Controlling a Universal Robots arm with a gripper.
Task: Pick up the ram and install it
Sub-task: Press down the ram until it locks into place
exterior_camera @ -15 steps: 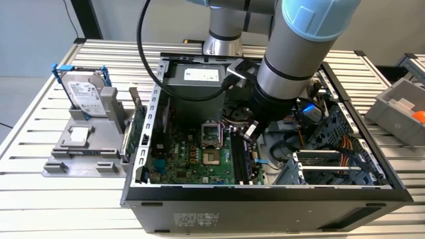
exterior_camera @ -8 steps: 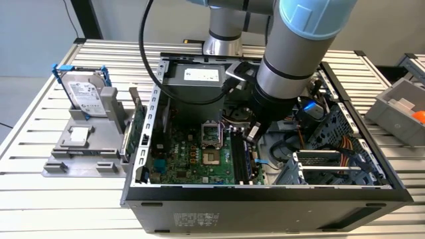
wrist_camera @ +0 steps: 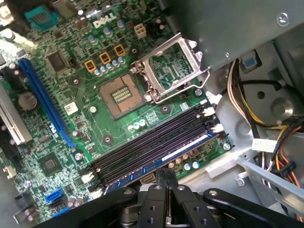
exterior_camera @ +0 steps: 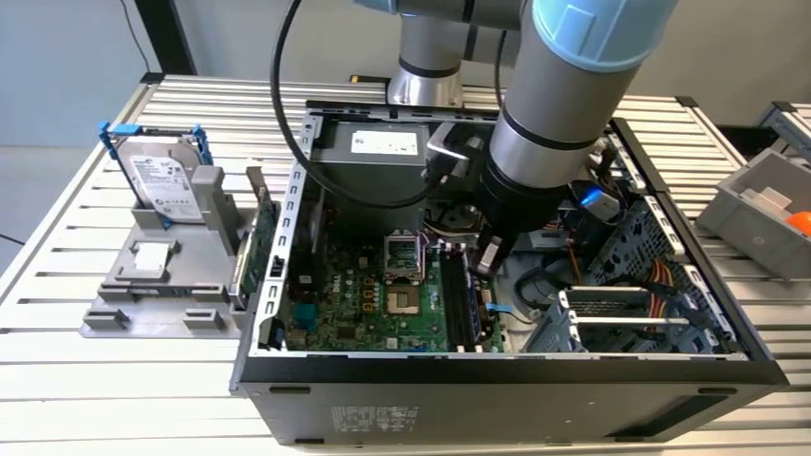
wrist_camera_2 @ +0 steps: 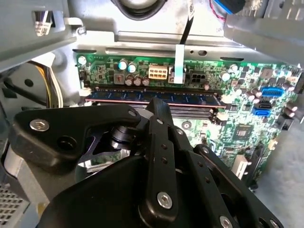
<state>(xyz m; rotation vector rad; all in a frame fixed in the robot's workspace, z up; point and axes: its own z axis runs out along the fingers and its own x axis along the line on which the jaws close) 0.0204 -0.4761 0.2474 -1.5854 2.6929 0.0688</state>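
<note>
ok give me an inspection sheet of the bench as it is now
surface: slatted metal table, open computer case on it
job's things: ram sitting in the memory slot farthest from the processor socket
clutter: hard drive upright in a grey stand; green card beside the case
grippers: hand right above the ram
cables: black cable looping off the arm; wire bundle inside the case
surroundings: grey bin at the exterior view's right

Open computer case (exterior_camera: 507, 380) on slatted metal worktop (exterior_camera: 76, 237). Green motherboard (exterior_camera: 367, 304) inside, empty CPU socket (wrist_camera: 122, 95) with bracket raised. Power supply (exterior_camera: 380, 157) at case's far end. Silver hard drive (exterior_camera: 162, 180) in blue frame upright on grey stand (exterior_camera: 152, 285), exterior view's left. Grey bin (exterior_camera: 761, 199) at exterior view's right.
</note>
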